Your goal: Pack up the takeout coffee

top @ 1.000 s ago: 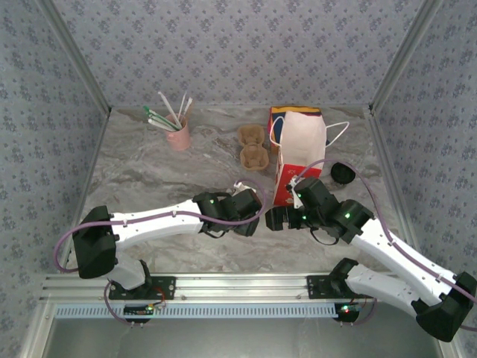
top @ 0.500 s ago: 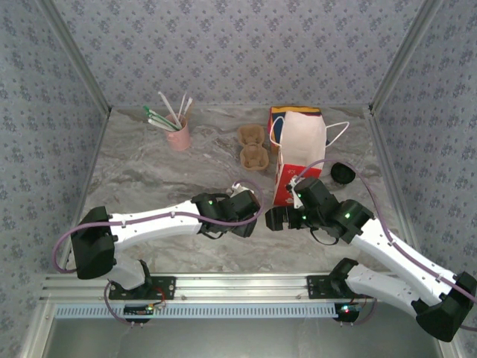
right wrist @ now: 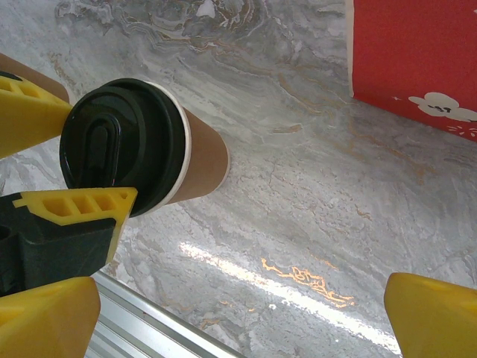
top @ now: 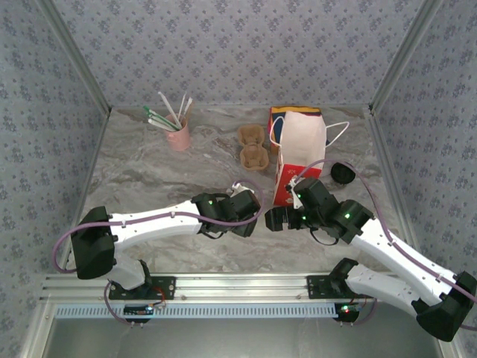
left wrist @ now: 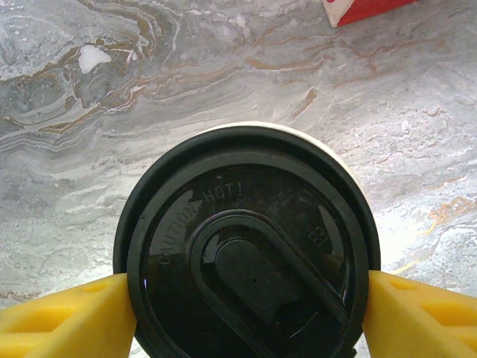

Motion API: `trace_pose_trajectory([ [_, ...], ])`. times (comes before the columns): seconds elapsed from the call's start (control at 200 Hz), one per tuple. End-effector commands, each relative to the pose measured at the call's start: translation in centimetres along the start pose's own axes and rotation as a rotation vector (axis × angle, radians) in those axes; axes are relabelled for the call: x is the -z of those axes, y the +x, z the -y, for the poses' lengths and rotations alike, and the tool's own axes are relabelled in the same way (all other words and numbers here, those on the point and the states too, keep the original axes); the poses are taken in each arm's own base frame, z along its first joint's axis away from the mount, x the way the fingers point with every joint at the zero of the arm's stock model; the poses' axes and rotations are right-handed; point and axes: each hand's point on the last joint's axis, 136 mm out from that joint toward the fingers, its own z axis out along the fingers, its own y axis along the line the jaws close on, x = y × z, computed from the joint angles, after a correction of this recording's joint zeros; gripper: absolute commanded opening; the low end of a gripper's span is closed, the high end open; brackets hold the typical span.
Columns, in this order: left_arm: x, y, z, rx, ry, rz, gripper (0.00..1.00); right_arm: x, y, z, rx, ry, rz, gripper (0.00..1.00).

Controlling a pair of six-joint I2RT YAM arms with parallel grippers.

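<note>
Nothing much shifts: my left pincer (left wrist: 250,294) stays clamped on the takeout coffee (left wrist: 246,246), right pincer (right wrist: 238,309) gapes apart; the paper bag (top: 302,145) still waits.

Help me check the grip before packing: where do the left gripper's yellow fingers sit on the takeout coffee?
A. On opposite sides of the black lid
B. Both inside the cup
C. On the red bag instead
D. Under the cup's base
A: in the left wrist view the left gripper's yellow fingers touch the black lid of the takeout coffee on two opposite sides.
</note>
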Motion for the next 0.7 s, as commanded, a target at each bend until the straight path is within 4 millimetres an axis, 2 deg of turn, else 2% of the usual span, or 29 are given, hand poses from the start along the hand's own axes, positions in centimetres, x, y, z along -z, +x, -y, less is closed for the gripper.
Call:
trace_pose_trajectory([
  [0.0,1.3,-2.0,0.7,0.012,0.039,0.064,0.75,0.1,0.1,-0.1,-0.003,-0.004,-0.003,1.0],
  [0.4,0.0,-0.5,-0.2,0.024,0.015,0.016,0.75,0.0,0.1,-0.2,-0.003,-0.003,-0.004,1.0],
  [0.695,-0.9,0.3,-0.1,0.033,0.026,-0.008,0.75,-0.1,0.3,-0.1,-0.005,-0.003,-0.007,1.0],
])
